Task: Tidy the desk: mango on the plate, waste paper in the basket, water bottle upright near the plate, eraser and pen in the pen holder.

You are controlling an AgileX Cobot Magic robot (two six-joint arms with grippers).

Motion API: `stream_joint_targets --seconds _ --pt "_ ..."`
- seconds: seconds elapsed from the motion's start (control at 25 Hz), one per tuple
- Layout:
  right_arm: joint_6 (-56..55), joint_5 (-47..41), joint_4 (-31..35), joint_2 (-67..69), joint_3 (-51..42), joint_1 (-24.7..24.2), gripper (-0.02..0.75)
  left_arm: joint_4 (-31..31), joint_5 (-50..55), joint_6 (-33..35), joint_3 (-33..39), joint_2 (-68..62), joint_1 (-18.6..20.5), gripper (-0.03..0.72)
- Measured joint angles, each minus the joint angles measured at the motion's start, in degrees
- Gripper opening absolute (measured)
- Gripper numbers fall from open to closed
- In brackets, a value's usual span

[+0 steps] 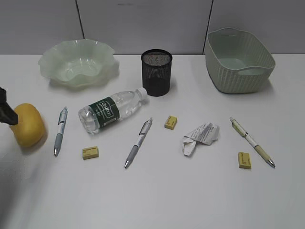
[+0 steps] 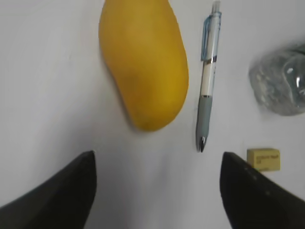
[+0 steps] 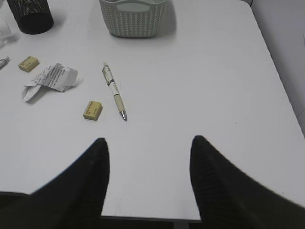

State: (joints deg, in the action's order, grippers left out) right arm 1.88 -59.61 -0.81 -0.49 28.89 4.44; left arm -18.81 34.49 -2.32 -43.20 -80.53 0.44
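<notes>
The yellow mango [image 1: 28,125] lies at the desk's [image 1: 157,200] left edge. My left gripper [image 2: 158,157] hovers open just short of the mango [image 2: 145,62], with nothing between its fingers; one dark finger [image 1: 7,112] shows beside the fruit. A pen [image 2: 207,81] and an eraser [image 2: 263,159] lie to its right. The water bottle [image 1: 112,109] lies on its side in front of the plate [image 1: 78,62]. The pen holder [image 1: 156,72] stands mid-back and the basket [image 1: 239,59] back right. The waste paper [image 1: 200,137] lies right of centre. My right gripper [image 3: 149,140] is open and empty over the desk's near right edge.
Two more pens [image 1: 138,142] [image 1: 251,141] and erasers [image 1: 171,122] [image 1: 244,160] are scattered across the middle and right. The right wrist view shows the pen [image 3: 114,90], eraser [image 3: 92,109] and paper [image 3: 50,80] ahead to the left, and the desk edge [image 3: 143,218] under the fingers.
</notes>
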Motion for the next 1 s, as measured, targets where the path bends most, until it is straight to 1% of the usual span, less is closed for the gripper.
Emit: stream_joint_targets --seconds 0.12,0.44,0.8,1.0 --pt "0.0 0.0 0.0 0.0 0.0 0.0 0.438 -0.4 -0.5 0.0 -3.5 -5.7 0.0 0.623" --pt "0.0 0.0 0.0 0.0 0.0 0.0 0.438 -3.7 -0.4 0.0 -10.5 -16.9 0.0 0.629" --pt "0.0 0.0 0.0 0.0 0.0 0.0 0.438 -4.1 2.9 -0.6 -16.8 -25.6 0.0 0.629" --pt "0.0 0.0 0.0 0.0 0.0 0.0 0.438 -4.1 3.0 -0.9 -18.0 -29.0 0.0 0.629"
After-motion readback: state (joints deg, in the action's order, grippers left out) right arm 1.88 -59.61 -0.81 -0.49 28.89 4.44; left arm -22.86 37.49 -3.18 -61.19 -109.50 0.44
